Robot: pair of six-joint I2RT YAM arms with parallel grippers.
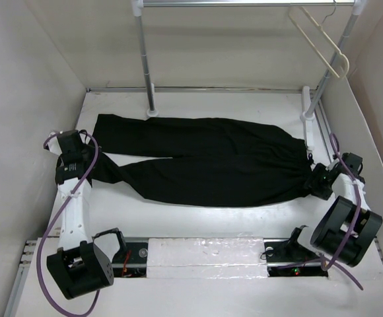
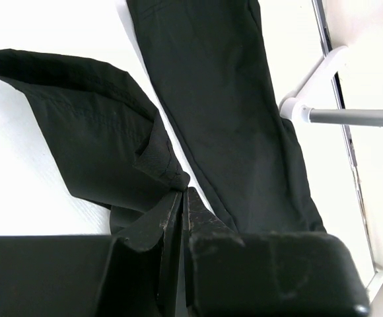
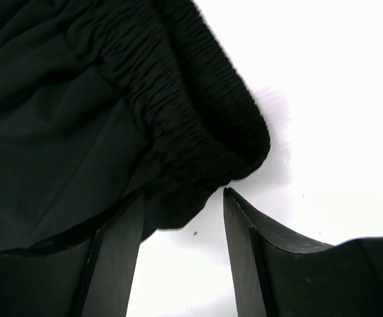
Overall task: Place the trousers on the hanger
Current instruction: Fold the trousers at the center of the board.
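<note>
Left end effector raised, pinching trousers

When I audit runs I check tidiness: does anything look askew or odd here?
Nothing spilled or damaged. The hanger hangs slanted on the rack rail, and one leg hem of the trousers is bunched in the left fingers.

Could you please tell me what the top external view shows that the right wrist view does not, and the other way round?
Only the top external view shows the whole trousers spread on the table, the hanger hanging on the rack, and the left gripper at a leg end. Only the right wrist view shows the gathered waistband close up, its edge between the right gripper's parted fingers. Both show the black trousers, the white table and the right gripper.
</note>
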